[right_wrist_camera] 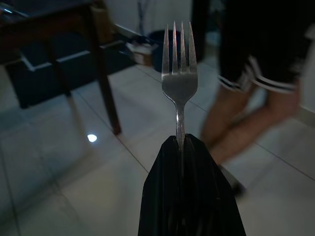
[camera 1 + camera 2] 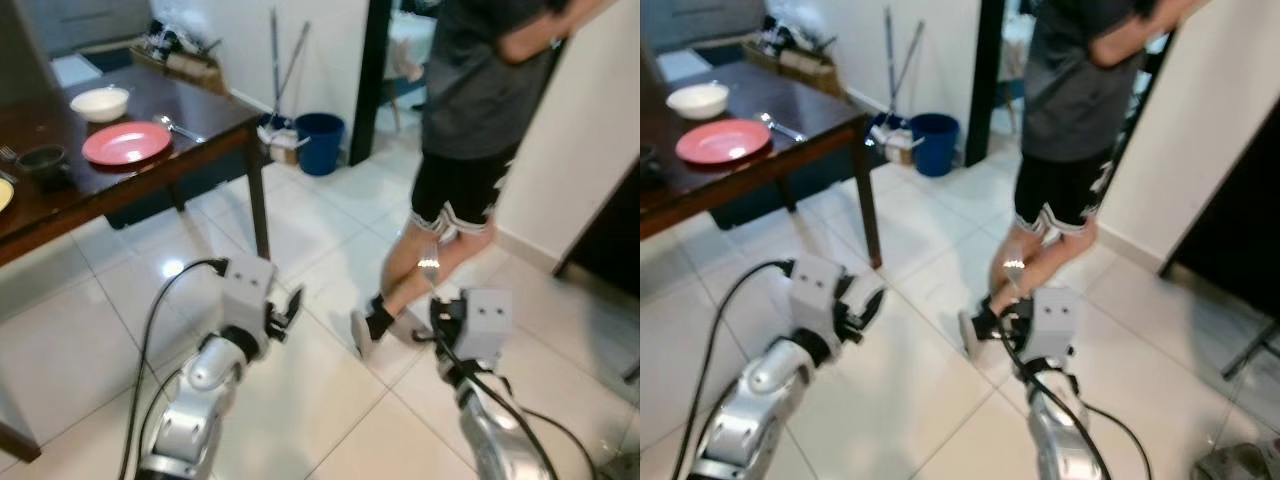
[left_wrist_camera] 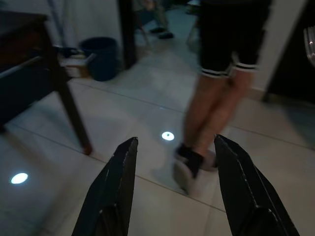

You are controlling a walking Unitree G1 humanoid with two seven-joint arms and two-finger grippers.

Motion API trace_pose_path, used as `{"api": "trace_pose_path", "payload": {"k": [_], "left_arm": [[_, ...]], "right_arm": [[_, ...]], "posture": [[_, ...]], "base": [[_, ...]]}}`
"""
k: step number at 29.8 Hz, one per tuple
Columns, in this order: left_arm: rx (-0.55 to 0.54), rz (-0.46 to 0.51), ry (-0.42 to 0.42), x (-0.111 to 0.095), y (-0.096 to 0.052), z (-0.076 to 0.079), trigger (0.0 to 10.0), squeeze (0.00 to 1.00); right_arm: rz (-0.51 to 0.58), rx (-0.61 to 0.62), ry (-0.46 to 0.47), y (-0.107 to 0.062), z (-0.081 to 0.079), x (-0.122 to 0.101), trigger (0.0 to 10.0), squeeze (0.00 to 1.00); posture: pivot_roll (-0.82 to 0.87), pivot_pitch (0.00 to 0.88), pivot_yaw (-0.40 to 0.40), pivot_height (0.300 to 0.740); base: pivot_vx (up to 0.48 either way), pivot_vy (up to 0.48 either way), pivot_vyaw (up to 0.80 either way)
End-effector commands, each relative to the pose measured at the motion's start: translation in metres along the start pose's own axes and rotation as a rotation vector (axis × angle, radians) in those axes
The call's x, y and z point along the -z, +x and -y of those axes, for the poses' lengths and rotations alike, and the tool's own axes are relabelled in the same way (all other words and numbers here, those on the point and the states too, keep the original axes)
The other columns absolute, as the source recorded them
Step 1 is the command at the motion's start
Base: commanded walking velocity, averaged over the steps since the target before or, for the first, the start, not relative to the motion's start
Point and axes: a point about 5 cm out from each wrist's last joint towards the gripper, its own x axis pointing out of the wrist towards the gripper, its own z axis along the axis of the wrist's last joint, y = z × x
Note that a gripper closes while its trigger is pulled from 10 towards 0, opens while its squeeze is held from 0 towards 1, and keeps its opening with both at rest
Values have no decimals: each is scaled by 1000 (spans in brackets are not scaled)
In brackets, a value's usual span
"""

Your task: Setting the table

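Note:
A silver fork [image 1: 179,73] stands tines-up in my right gripper [image 1: 179,140], which is shut on its handle. From the head, the fork [image 2: 430,268] shows low over the tiled floor, in front of a person's legs. My left gripper [image 3: 174,142] is open with nothing between its fingers [image 3: 123,162], and it hangs over the floor near the table leg [image 2: 259,205]. The dark wooden table [image 2: 205,112] at the left carries a pink plate [image 2: 126,142], a white bowl [image 2: 100,102], a spoon [image 2: 178,127] and a dark mug [image 2: 42,158].
A person [image 2: 480,100] in a grey shirt and black shorts stands close ahead on the right, one foot [image 2: 365,330] between my arms. A blue bucket [image 2: 319,142] and leaning poles [image 2: 276,60] stand by the far wall beside a dark doorway.

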Motion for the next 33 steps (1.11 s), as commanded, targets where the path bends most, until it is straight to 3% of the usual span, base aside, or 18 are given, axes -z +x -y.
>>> {"api": "trace_pose_path", "payload": {"k": [1,33], "left_arm": [[-18,-19,9,4,-3,-5,10000,0],[-1,-23,26,3,-3,-2,10000,0]], "right_arm": [[-28,-9,12,-3,-4,5,10000,0],[-78,17,7,-8,0,15,10000,0]], "posture": [[-73,0,76,740],[-72,0,87,740]], "base": [[480,0,0],[480,0,0]]}}
